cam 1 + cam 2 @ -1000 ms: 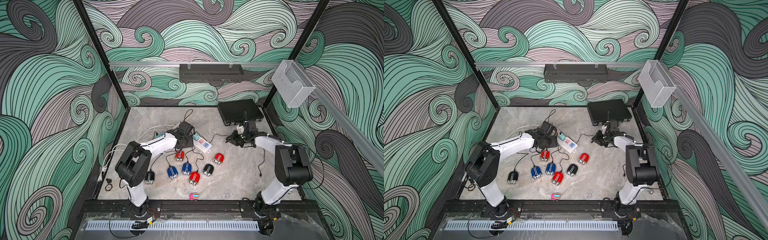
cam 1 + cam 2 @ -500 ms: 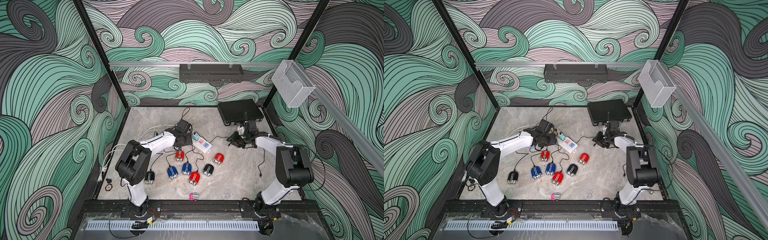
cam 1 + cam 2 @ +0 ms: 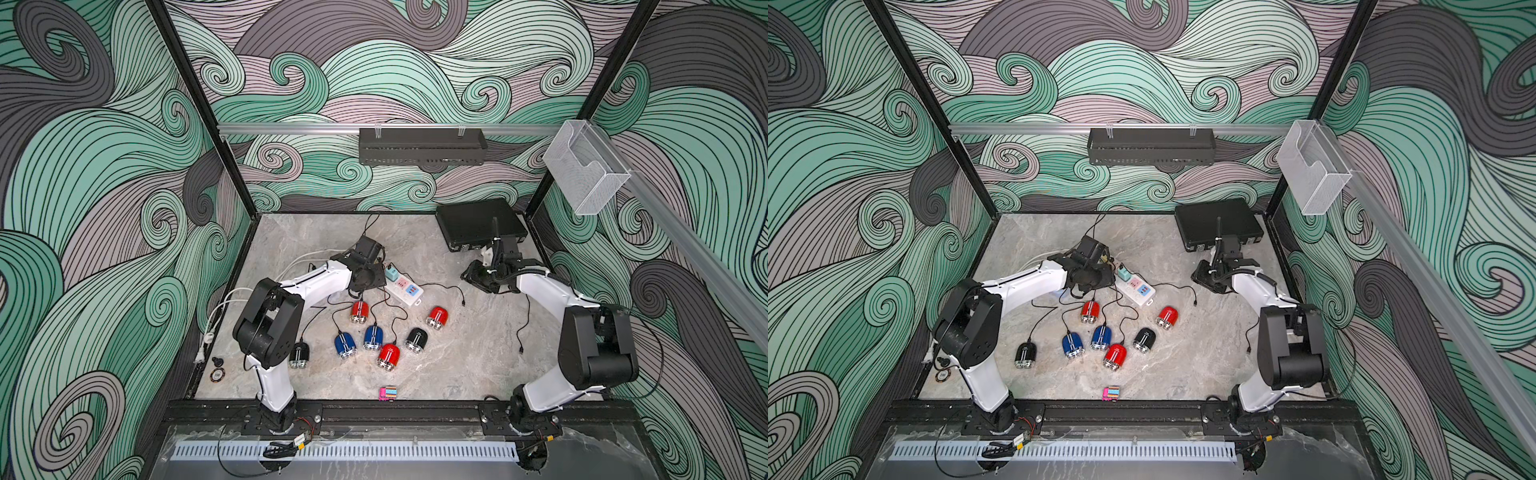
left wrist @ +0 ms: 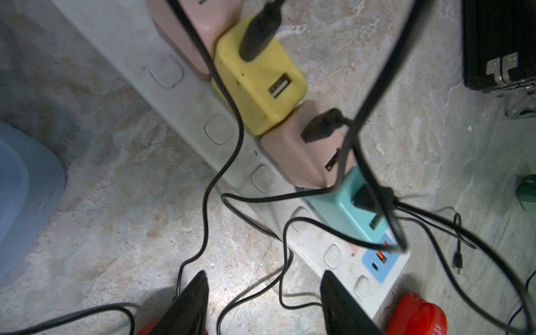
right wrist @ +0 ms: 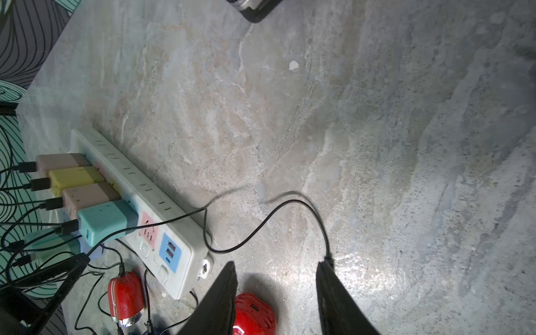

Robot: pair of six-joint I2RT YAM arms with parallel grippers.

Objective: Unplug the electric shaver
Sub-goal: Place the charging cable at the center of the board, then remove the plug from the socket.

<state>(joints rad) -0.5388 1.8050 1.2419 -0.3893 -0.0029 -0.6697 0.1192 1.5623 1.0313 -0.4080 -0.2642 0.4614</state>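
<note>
Where things stand: red shaver looks unplugged, since its charge port shows empty. Judged done, bar backing the arm off.
Desk: marble top, carries everything.
Power strip: white, lies diagonally mid-desk with a row of adapters seated in it.
Other shavers: six in front of the strip, each but the right-hand black one with a lead running to it as far as both top views show.
Red shaver, place: flat on the desk near the strip's front end, between strip and right arm, apart from the rest.
Red shaver, axis: diagonal. Silver heads point toward the front edge, port end toward the right arm.
Right fingers: apart, nothing between them.
Left fingers: apart over the leads beside the strip, gripping nothing.
Loose lead: crosses the strip's end. Its free end is clear of the shaver, right by one right finger — contact, cannot tell.
</note>
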